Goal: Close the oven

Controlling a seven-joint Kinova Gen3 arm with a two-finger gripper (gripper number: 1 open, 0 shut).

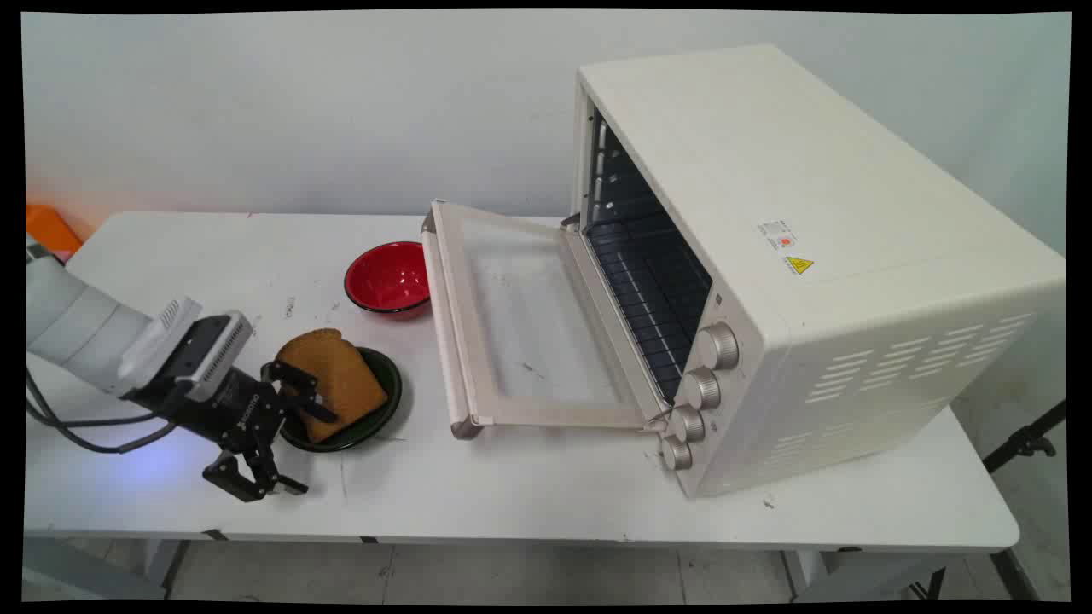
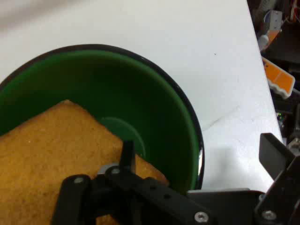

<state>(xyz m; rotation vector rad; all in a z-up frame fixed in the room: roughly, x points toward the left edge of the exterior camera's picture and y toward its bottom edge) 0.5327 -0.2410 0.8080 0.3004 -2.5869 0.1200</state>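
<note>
A black two-finger gripper (image 1: 286,439) is reaching low over the near left part of a white table (image 1: 529,495), its fingers spread wide and gripping nothing. One finger (image 1: 300,399) is lying over a slice of brown toast (image 1: 337,384), while the other (image 1: 247,477) is hanging outside the dish, on its near side just above the tabletop. The toast is resting tilted in a green bowl (image 1: 386,401) with a dark rim, one end propped on the bowl's far left edge. The hand view is showing the same slice (image 2: 51,150) filling the lower left of the green bowl (image 2: 154,108), with one finger (image 2: 127,154) over the bread and the other (image 2: 276,157) beyond the rim.

Just beyond the green bowl, a red bowl (image 1: 388,277) is sitting upright, close to the left edge of the oven door (image 1: 520,324). That glass door is lying fully lowered, opening toward the left from a cream toaster oven (image 1: 810,273) that is occupying the right half of the table. A wire rack (image 1: 648,298) is showing inside the dark cavity, and four knobs (image 1: 699,388) are running down the oven's near front panel.
</note>
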